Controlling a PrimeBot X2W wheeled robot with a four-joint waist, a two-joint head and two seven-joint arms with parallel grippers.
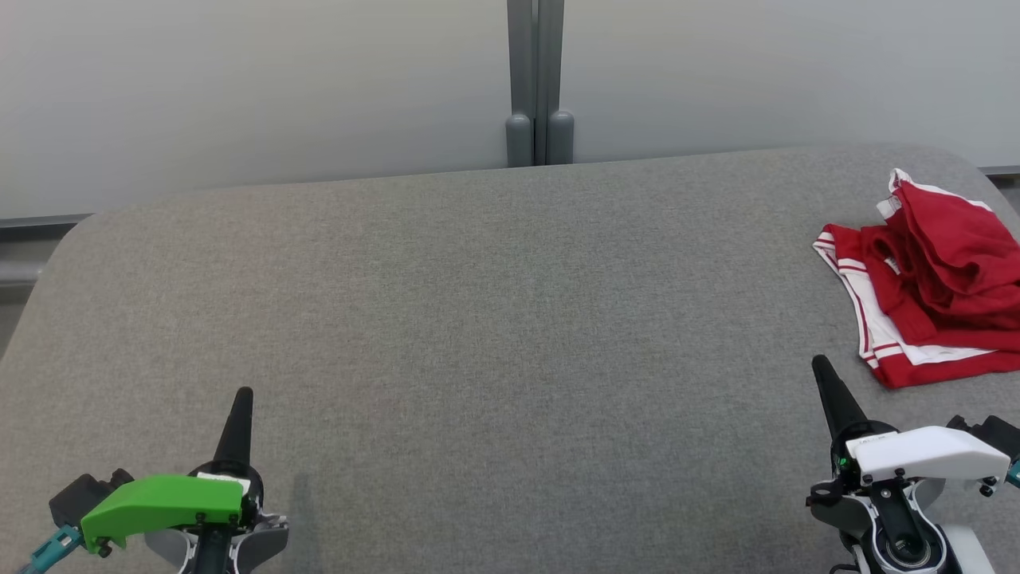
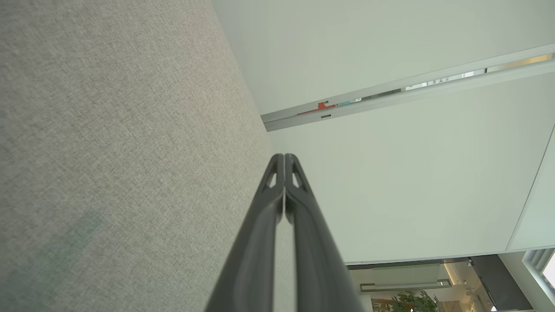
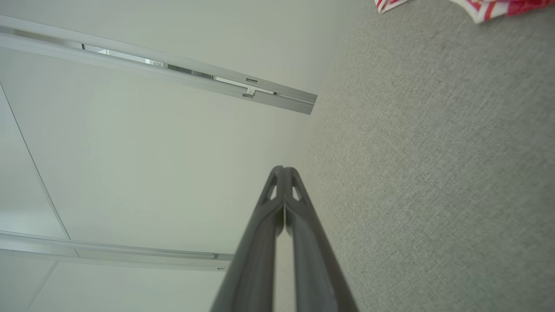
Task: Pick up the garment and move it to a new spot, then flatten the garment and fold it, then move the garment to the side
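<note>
A red garment (image 1: 936,279) with white stripes lies crumpled at the far right of the grey fabric table (image 1: 494,319), partly cut off by the picture's edge. Its hem (image 3: 498,6) peeks in at the top of the right wrist view. My right gripper (image 1: 821,368) hovers near the front right, shut and holding nothing, a short way in front and left of the garment. My left gripper (image 1: 244,395) stands at the front left, far from the cloth, its two dark fingers pressed together with nothing between them. Both pairs of fingertips (image 2: 284,158) (image 3: 282,170) meet in the wrist views.
Pale wall panels (image 1: 239,88) stand behind the table, joined by a grey post (image 1: 535,88) at the middle. The table's back corners are rounded. A wide stretch of bare grey fabric spreads between the two grippers.
</note>
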